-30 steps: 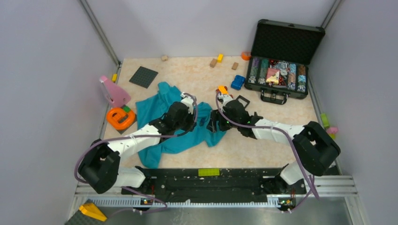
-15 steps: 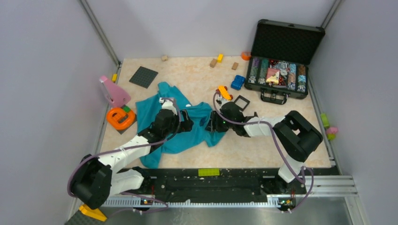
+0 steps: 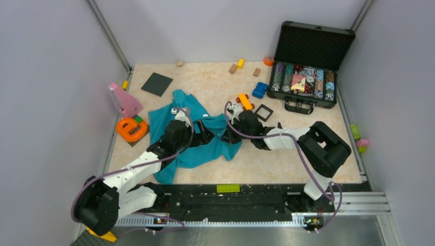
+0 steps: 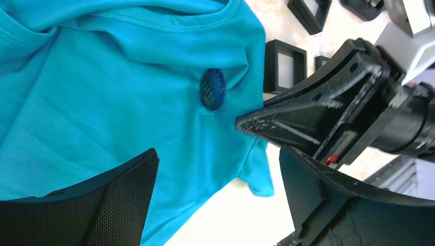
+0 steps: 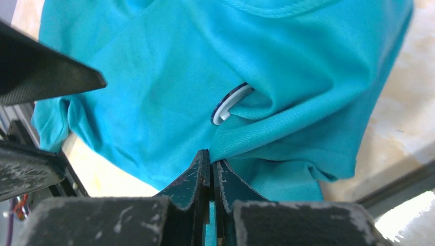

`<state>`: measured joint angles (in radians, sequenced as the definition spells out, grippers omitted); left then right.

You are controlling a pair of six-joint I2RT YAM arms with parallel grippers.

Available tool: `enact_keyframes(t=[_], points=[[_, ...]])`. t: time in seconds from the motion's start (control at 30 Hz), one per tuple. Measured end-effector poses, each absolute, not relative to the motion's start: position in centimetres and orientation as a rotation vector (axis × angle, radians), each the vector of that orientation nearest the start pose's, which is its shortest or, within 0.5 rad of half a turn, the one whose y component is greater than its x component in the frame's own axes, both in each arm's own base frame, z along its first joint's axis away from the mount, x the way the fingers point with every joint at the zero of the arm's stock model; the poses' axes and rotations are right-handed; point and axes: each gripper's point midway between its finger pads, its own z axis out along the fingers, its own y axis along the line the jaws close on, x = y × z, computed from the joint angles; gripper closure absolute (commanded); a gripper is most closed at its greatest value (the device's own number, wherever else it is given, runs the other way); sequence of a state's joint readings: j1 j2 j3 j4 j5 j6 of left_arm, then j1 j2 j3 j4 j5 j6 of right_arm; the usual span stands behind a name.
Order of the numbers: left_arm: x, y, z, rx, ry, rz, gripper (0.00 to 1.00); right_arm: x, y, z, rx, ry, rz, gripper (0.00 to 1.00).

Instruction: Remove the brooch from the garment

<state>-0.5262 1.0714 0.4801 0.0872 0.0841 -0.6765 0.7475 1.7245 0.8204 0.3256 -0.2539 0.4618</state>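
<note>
The teal garment (image 3: pixel 179 154) lies crumpled on the table in front of both arms. The brooch (image 4: pixel 212 89), a small dark blue oval, is pinned on it; in the right wrist view the brooch (image 5: pixel 231 102) shows edge-on with a white rim. My right gripper (image 5: pixel 210 159) is shut, pinching a fold of the garment (image 5: pixel 154 66) just below the brooch. Its fingers (image 4: pixel 308 115) point at the brooch from the right. My left gripper (image 4: pixel 218 200) stands open over the cloth, a little short of the brooch, holding nothing.
Black square frames (image 4: pixel 285 64) and an orange toy (image 3: pixel 245 101) lie just behind the right gripper (image 3: pixel 225 134). A blue toy car (image 3: pixel 260 90) and an open case (image 3: pixel 308 77) are at the back right. A dark grey plate (image 3: pixel 157 84) and an orange ring (image 3: pixel 131 129) are at the left.
The left gripper opened wide and drew back to the left. The right gripper moved left onto the garment and shut on a fold by the brooch.
</note>
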Motion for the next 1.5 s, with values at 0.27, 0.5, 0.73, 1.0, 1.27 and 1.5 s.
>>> enact_keyframes(t=[0.27,0.5,0.73,1.0,1.27,1.5], points=[[25.9,-21.0,11.5,-0.161,2.194,-0.895,0.21,25.9,36.9,7.8,-0.655,2.114,1.008,1.00],[25.5,-21.0,9.2,-0.181,2.287,-0.869,0.33,25.2,37.3,7.8,-0.690,2.094,1.020,1.00],[25.3,-21.3,9.3,-0.199,2.292,-0.903,0.34,24.3,36.9,6.7,-0.706,2.098,1.025,1.00],[25.1,-22.0,8.4,-0.212,2.327,-0.936,0.39,24.2,37.0,6.9,-0.715,2.077,1.041,1.00],[25.7,-22.3,6.9,-0.231,2.384,-0.907,0.42,23.8,37.0,6.7,-0.734,2.072,1.050,1.00],[26.6,-22.4,7.8,-0.238,2.346,-0.906,0.47,23.5,37.3,6.9,-0.752,2.059,1.068,1.00]])
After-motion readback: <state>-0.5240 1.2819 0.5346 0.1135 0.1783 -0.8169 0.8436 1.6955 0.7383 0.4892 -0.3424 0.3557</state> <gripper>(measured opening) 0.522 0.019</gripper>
